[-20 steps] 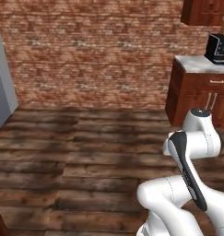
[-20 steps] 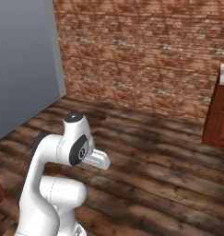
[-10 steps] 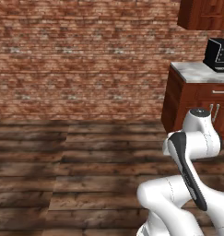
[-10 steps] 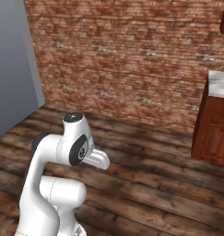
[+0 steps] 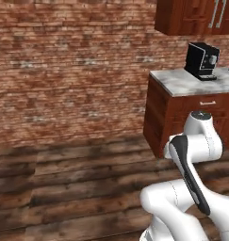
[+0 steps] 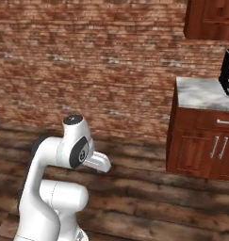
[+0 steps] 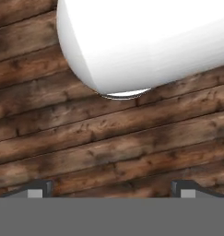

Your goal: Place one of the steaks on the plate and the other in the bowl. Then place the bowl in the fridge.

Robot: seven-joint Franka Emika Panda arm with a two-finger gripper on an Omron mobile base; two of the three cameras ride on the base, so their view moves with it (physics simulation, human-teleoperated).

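Hanging above wood floor point(image 7: 109, 152), claw point(image 7: 111, 188) spread

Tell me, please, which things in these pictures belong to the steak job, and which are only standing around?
Belongs to the job:
- the gripper, open, holding nothing, pointing down at the wooden floor

Only standing around:
- the coffee machine on the marble counter
- the wooden base cabinet
- the wall cabinet
- the brick wall
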